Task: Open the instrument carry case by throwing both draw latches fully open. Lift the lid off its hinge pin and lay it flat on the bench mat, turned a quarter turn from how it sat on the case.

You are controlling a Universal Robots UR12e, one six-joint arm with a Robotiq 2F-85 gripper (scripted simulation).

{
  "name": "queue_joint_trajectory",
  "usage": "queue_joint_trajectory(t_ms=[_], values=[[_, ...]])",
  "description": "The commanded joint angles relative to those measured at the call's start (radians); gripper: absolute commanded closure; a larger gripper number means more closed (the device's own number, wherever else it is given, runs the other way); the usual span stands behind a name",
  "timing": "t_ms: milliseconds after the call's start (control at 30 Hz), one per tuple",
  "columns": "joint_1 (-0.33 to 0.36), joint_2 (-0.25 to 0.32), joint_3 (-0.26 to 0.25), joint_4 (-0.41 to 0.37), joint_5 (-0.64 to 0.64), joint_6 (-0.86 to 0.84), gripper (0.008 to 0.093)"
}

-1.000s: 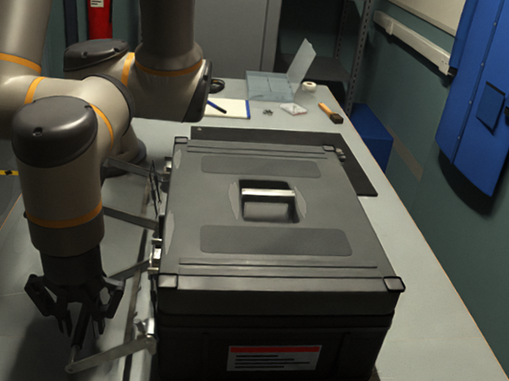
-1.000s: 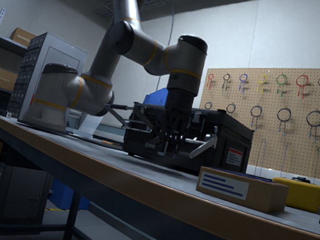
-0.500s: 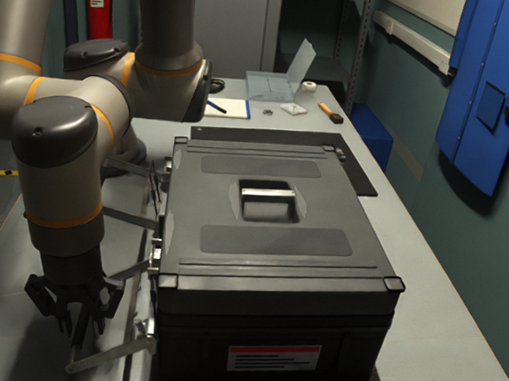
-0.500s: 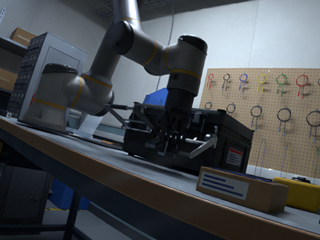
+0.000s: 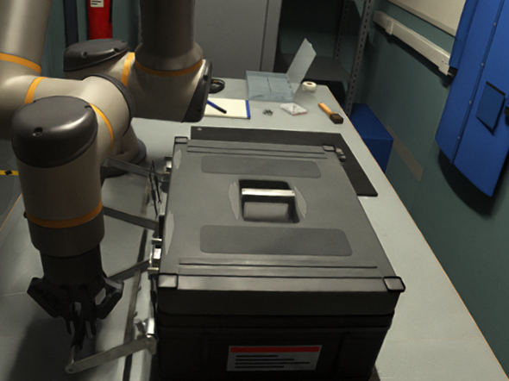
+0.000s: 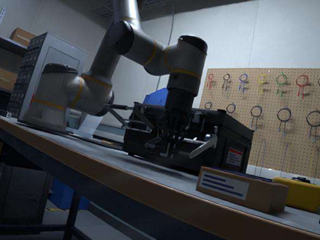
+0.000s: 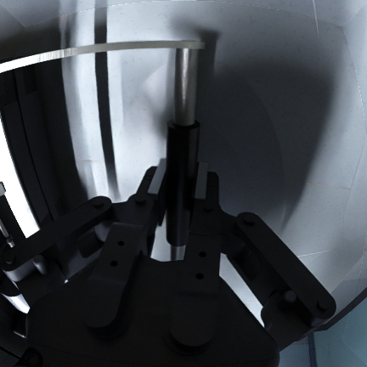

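Note:
In the middle of the bench stands the dark instrument case (image 5: 273, 256) with its lid (image 5: 267, 207) seated and a recessed handle (image 5: 267, 197) on top. Two draw latches stick out from its left side: the near latch lever (image 5: 111, 353) swings out low over the bench, and the far latch (image 5: 131, 167) stands out further back. My gripper (image 5: 79, 329) hangs left of the case's near corner, closed around the black-sleeved handle bar (image 7: 182, 182) at the end of the near latch. A dark bench mat (image 5: 294, 139) lies behind the case.
A clear plastic box (image 5: 270, 84) with its flap up sits at the far end of the bench, with a notepad (image 5: 228, 108), tape roll and small brush nearby. A cardboard box (image 6: 240, 188) and a yellow case (image 6: 301, 193) lie near the pegboard end.

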Motion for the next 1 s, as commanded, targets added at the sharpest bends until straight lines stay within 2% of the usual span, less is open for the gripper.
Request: queue_joint_trajectory(t_ms=[0, 133, 967], values=[[0.000, 0.000, -0.001, 0.000, 0.000, 0.000, 0.0864], [0.000, 0.000, -0.001, 0.000, 0.000, 0.000, 0.0934], [0.000, -0.001, -0.001, 0.001, 0.000, 0.000, 0.0934]])
